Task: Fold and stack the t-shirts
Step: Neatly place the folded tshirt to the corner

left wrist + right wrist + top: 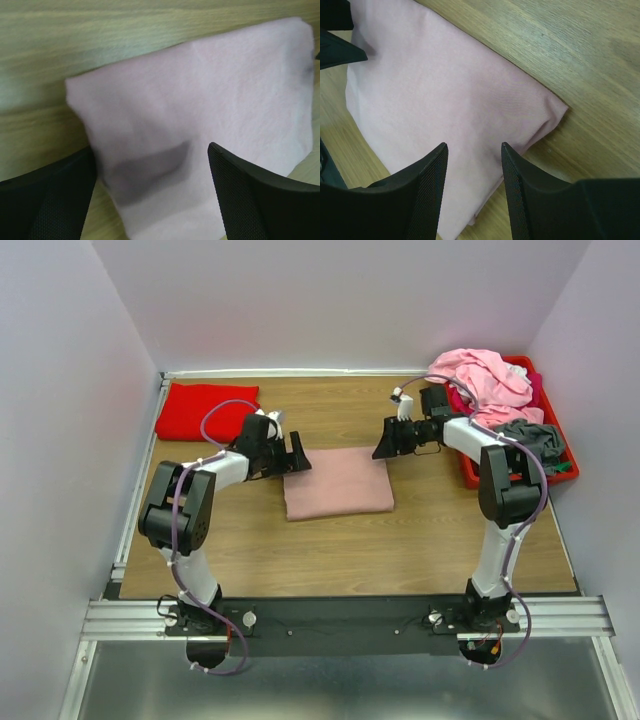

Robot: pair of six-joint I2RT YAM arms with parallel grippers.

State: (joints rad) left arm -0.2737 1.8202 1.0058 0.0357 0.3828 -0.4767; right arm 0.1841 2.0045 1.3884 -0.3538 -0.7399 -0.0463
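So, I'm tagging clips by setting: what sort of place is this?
Probably a lab test cell: plain white walls box in a wooden table, an aluminium rail runs along its near edge, and a red bin holds crumpled t-shirts.

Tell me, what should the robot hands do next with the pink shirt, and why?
Probably pinch the folded pink shirt at its two side edges. It looks fully folded, the left gripper and right gripper sit open at those edges, and a folded red shirt lies far left, likely the stack spot.

The shirt [338, 483] is soft, matt cloth; the table [420, 540] smooth wood; the bin [466, 472] glossy plastic; fingers [427, 195] matt, dimpled.
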